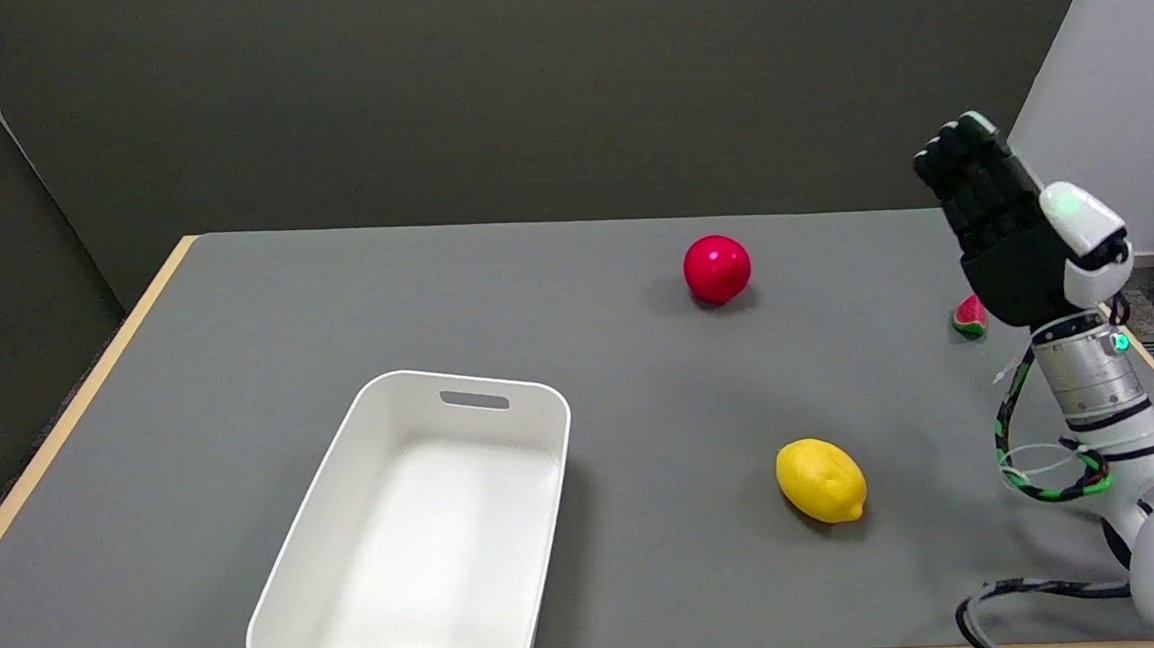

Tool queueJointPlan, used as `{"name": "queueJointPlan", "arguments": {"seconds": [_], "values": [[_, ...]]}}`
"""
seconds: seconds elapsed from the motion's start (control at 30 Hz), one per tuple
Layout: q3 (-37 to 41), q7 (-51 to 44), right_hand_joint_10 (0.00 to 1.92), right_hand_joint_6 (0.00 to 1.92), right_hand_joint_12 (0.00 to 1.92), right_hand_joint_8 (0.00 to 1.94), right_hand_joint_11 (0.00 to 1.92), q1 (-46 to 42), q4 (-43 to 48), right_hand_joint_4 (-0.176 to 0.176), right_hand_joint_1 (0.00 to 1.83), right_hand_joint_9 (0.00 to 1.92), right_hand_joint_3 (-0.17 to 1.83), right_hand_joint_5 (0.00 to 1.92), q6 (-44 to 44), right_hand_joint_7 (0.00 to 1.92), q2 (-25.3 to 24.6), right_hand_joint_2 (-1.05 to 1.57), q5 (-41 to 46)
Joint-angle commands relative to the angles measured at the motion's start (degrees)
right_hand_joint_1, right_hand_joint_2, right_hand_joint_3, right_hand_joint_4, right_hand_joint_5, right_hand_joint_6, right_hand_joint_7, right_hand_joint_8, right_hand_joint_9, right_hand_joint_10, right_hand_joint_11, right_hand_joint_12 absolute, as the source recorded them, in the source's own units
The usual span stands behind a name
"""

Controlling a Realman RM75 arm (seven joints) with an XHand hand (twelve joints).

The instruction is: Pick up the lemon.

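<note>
The yellow lemon [820, 480] lies on the grey table [236, 315], right of centre and toward the near edge. My right hand [1007, 230] is raised in the air at the right side, well above and to the right of the lemon. Its fingers point upward and tilt left, stretched out, and it holds nothing. Nothing touches the lemon.
A white bin [420, 539] with a handle slot stands at the near left of the lemon. A red apple [717, 268] sits farther back. A small watermelon slice [969, 317] lies near the right edge, just behind my hand's wrist.
</note>
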Motion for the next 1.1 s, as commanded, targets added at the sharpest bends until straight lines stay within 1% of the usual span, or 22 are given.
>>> {"name": "queueJointPlan", "arguments": {"seconds": [0.03,0.1,0.17,0.23,0.33,0.5,0.6,0.67,0.8,0.9,1.0,1.1], "values": [[-5.65,-23.44,0.57,0.37,0.56,0.32,0.0,-20.78,18.82,-0.097,0.4,0.02,0.93,0.09,2.67,0.14,-9.16,0.67,0.26],[-5.37,-27.76,0.6,0.34,0.61,0.28,0.0,-22.7,18.87,-0.101,0.42,0.03,0.81,0.13,2.43,0.19,-10.01,0.72,0.26],[-5.31,-30.48,0.62,0.36,0.65,0.3,0.0,-24.26,18.88,-0.104,0.44,0.05,0.8,0.16,2.4,0.22,-10.55,0.71,0.26],[-4.91,-34.01,0.66,0.44,0.68,0.38,0.0,-25.65,18.89,-0.106,0.42,0.05,0.96,0.15,2.48,0.2,-11.11,0.63,0.26],[-4.31,-39.33,0.67,0.46,0.71,0.39,0.0,-27.21,19.41,-0.106,0.43,0.06,0.95,0.16,2.24,0.21,-11.89,0.63,0.26],[-1.75,-47.49,0.69,0.48,0.73,0.41,0.0,-29.64,24.38,-0.099,0.46,0.07,0.95,0.19,3.62,0.23,-13.18,0.61,0.26],[1.56,-48.18,0.72,0.44,0.76,0.35,0.0,-30.44,27.58,-0.098,0.49,0.1,0.82,0.23,4.37,0.28,-13.64,0.66,0.26],[4.0,-47.75,0.74,0.53,0.82,0.47,0.0,-30.45,29.53,-0.093,0.49,0.14,0.94,0.24,4.77,0.29,-13.54,0.61,0.26],[5.33,-47.62,0.75,0.55,0.85,0.48,0.0,-30.8,33.6,-0.085,0.49,0.16,0.94,0.26,7.66,0.31,-13.03,0.6,0.26],[3.28,-48.1,0.75,0.56,0.86,0.48,0.0,-31.17,34.83,-0.084,0.49,0.17,0.94,0.27,10.82,0.31,-12.79,0.6,-0.72],[-0.19,-49.03,0.75,0.57,0.87,0.49,0.0,-30.46,32.7,-0.082,0.49,0.17,0.94,0.27,12.86,0.32,-12.37,0.6,-1.02],[-3.19,-50.82,0.78,0.53,0.85,0.41,0.0,-29.2,31.26,-0.076,0.5,0.16,0.82,0.29,14.21,0.36,-11.62,0.66,-1.02]]}}
